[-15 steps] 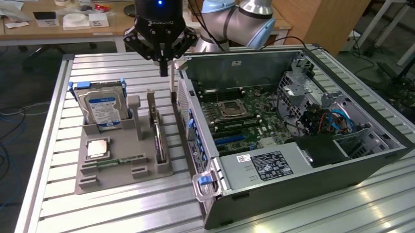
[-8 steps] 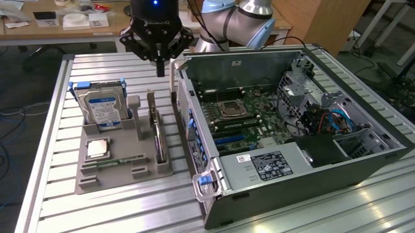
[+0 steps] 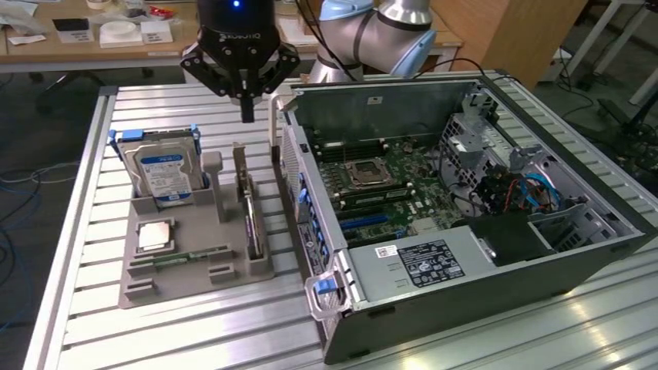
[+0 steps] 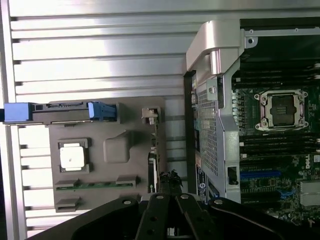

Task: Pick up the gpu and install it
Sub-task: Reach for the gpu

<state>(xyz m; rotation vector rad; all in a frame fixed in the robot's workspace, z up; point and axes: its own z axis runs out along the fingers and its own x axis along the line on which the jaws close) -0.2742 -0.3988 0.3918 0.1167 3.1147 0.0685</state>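
Gripper (image 3: 246,116) shut, empty, above gpu (image 3: 252,220) edge-on in grey tray (image 3: 177,284) w/ face hidden; slatted metal table (image 3: 154,339), desk (image 3: 31,52) behind.

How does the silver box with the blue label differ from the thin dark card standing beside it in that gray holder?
The hard drive is silver with a blue label; the gpu is dark with a brownish edge. The hard drive is a thick block; the gpu is a thin card. Both stand upright in slots of the gray holder, untouched by the gripper above.
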